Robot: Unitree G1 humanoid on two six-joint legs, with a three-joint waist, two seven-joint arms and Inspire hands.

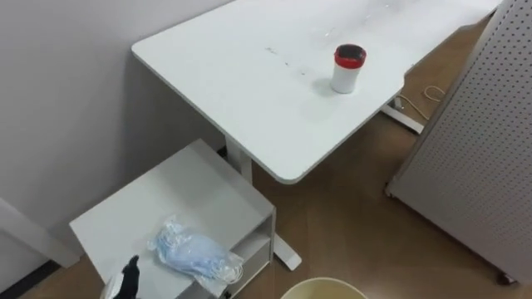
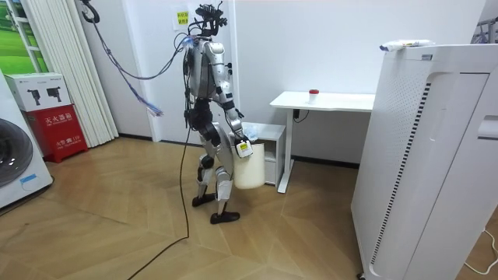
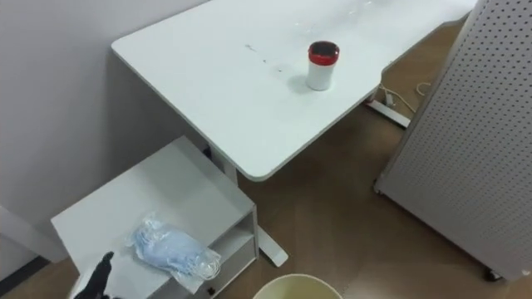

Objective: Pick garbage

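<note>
Pale-blue, crinkled plastic: in the left eye view the bag (image 1: 195, 253) lies on top of the white cabinet (image 1: 166, 203), just right of the left robot hand (image 1: 129, 274) and apart from it. Of that hand a dark tip shows at the lower edge; whether it is spread or curled I cannot tell. The bag looks light, soft and slack, and would likely give and slide under a push. A pinch on its bunched middle, or on the loose loops at the end away from the hand, should serve better than a flat scoop. It lies close to the cabinet's front edge, and the bin (image 1: 324, 284) rim sits below, further to the hand's right. Well beyond, up and right, a red-lidded cup (image 1: 348, 68), perhaps garbage too, stands upright on the surface (image 1: 224, 75), inside its edges. It is probably stiff and light, best taken round the body.

In the room view the robot stands before the cabinet, and the bin (image 2: 247, 167) hangs off the floor at its right robot hand (image 2: 243, 145), whose fingers are too small to read. Open floor lies behind the robot.

In the right eye view the bag (image 3: 170, 247) lies right of the left robot hand (image 3: 100, 272), with bare cabinet top beyond it for an approach. A perforated panel (image 3: 465, 141) bounds the far right.
</note>
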